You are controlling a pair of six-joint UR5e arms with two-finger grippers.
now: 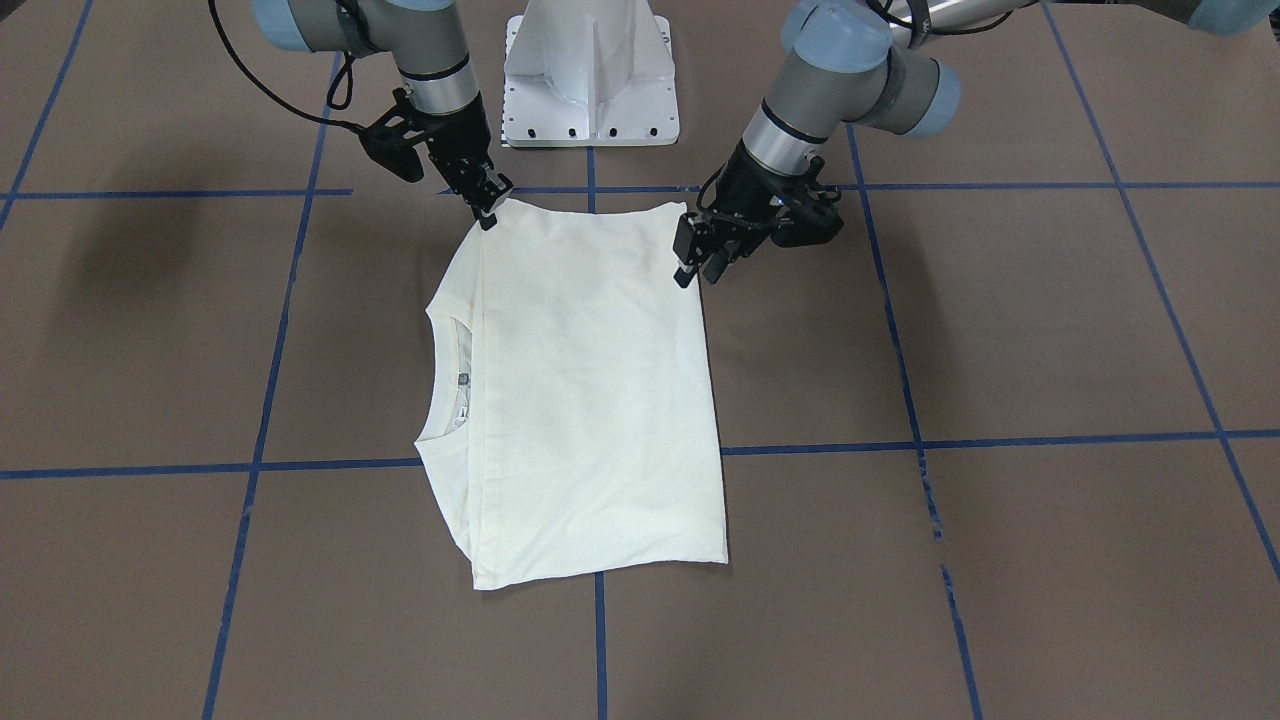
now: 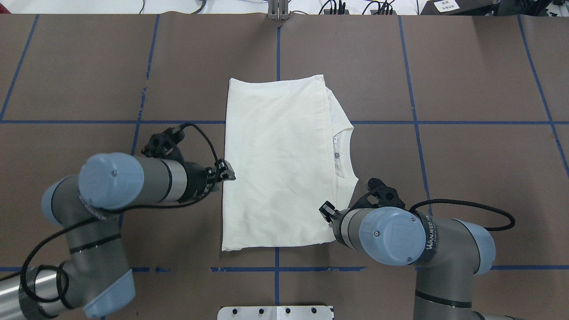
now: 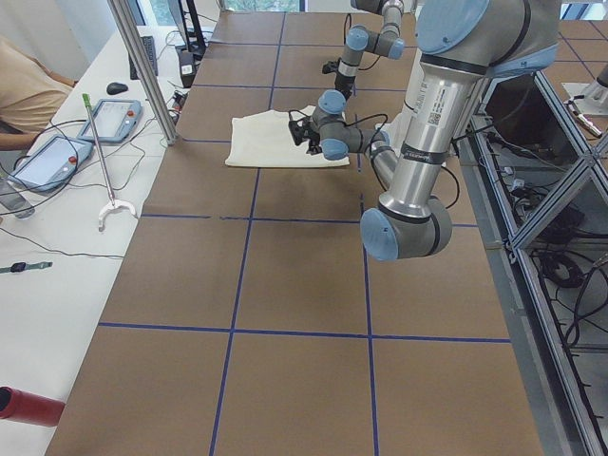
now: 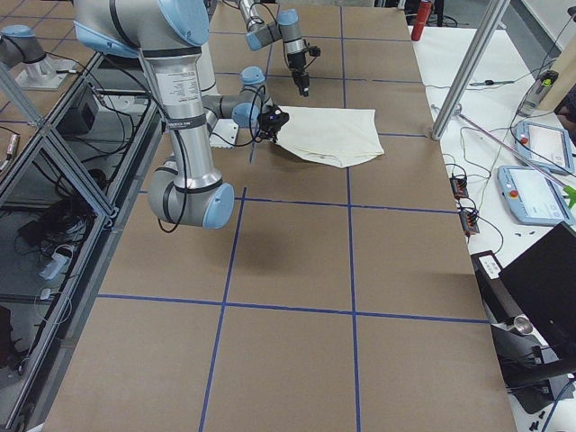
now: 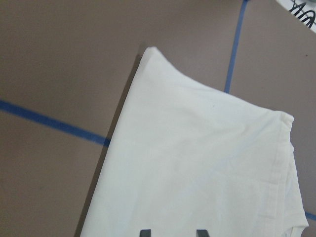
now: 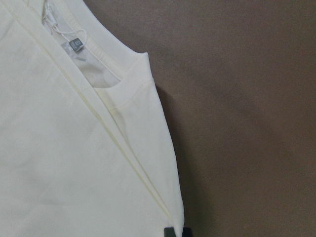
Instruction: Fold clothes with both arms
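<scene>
Where the T-shirt (image 2: 275, 164) sits: middle of the table (image 2: 466, 178), flat, a tidy rectangle, collar (image 2: 344, 153) toward the robot's right.
step: looks like grabbing the robot-side corners for another fold.
left gripper (image 1: 697, 272): jaws apart, not yet at its corner.
right gripper (image 1: 488, 216): seems pinched together on the collar-end corner.
next: left has to close first, then both lift evenly.
views: wrist cams show the jaw gaps; side cams are too far off.
</scene>
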